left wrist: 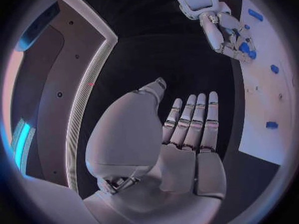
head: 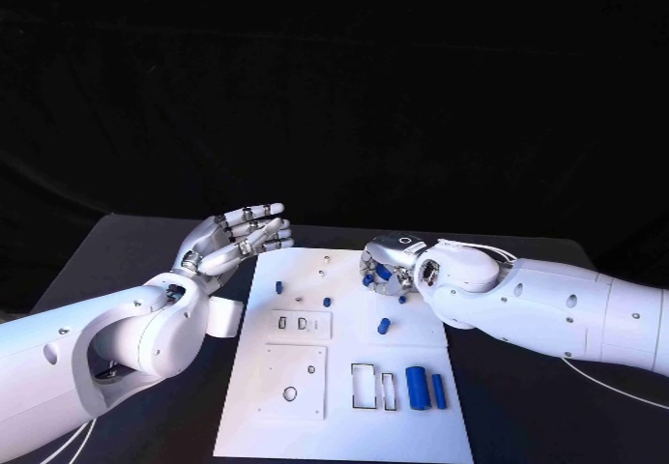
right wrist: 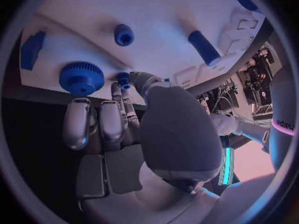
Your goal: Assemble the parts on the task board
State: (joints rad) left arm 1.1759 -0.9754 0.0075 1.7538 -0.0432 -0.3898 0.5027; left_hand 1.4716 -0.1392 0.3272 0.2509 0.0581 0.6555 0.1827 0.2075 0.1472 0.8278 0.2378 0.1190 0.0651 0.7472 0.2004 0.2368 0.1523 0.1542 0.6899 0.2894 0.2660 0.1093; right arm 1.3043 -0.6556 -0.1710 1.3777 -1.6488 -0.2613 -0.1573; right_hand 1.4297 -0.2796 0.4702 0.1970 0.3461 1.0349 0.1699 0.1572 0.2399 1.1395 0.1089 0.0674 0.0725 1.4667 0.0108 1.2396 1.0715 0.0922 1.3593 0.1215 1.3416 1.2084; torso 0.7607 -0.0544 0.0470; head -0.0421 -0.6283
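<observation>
The right hand [head: 397, 269] hangs over the far right part of the white board [head: 314, 387], beside a blue gear [right wrist: 81, 77]. It pinches a small blue gear [right wrist: 124, 78] between thumb and fingertip. I'd lower it slowly, keeping the gear upright over its hole. The left hand [head: 234, 240] hovers off the board's far left corner, fingers straight, holding nothing.

no legible text, labels, numbers or signs anywhere on the task board [head: 341, 425]
</observation>
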